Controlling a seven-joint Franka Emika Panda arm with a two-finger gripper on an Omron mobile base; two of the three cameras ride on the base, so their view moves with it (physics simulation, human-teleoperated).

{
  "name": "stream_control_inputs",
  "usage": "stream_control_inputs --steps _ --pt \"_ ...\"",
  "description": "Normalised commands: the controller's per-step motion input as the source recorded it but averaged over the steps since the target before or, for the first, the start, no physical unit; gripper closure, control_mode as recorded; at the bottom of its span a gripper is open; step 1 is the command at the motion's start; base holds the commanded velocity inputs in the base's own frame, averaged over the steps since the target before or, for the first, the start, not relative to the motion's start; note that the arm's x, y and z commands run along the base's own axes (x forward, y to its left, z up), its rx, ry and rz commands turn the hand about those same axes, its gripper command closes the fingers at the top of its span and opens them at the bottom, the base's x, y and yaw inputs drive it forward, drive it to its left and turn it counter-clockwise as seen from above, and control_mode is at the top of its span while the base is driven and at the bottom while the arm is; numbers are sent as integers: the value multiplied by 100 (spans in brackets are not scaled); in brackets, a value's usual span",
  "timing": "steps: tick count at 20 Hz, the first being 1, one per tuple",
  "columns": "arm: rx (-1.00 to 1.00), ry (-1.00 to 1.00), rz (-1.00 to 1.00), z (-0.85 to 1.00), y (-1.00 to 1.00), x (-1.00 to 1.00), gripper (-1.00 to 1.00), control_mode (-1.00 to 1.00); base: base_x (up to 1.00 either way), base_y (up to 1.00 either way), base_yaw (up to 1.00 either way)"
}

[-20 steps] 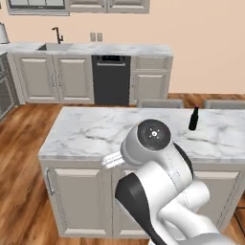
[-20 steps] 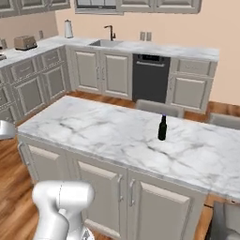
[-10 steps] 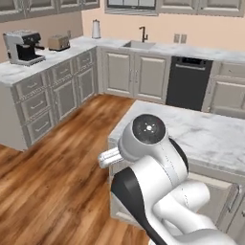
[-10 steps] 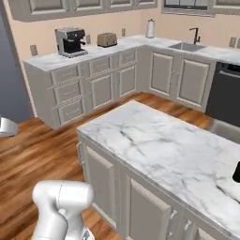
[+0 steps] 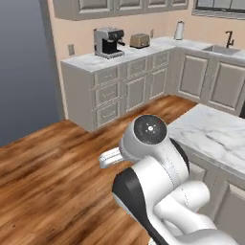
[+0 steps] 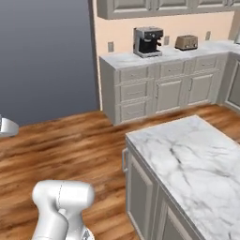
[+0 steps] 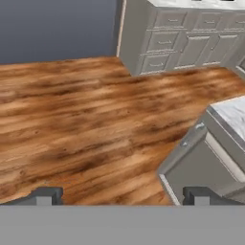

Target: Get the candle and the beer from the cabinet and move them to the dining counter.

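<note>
**Open, empty gripper over the wood floor beside the dining counter**

The gripper [image 7: 122, 196] hangs with its two dark finger tips [image 7: 45, 196] spread wide apart, nothing between them. Below it lies the wood floor [image 7: 86, 119], with a grey corner of the dining counter [image 7: 234, 115] at the right of the hand view.

In the right base view the dining counter [image 6: 187, 164] takes up the lower right, its white grey-veined marble top bare in the part that is visible. In the left base view the same counter [image 5: 215, 134] sits just behind the arm's white elbow [image 5: 150, 139].

Beyond the dining counter, across the floor, a run of grey base cabinets [image 6: 154, 91] stands against the peach wall. On their marble worktop stand a coffee machine [image 6: 147, 41] and, near it, a toaster [image 6: 186, 42]. A paper towel roll stands farther along that worktop, toward the sink [image 5: 225, 48]. A dark grey wall [image 6: 47, 56] lies away from the dining counter, past the cabinet run.

Neither candle nor beer can be made out.
</note>
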Motion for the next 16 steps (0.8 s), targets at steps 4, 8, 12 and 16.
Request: stream_control_inputs --steps 4,8,12,16 --pt "0 0 0 0 0 0 -100 100 0 41 62" --pt "0 0 0 0 0 0 -100 100 0 44 62" --pt "0 0 0 0 0 0 -100 100 0 47 61" --pt "0 0 0 0 0 0 -100 100 0 45 61"
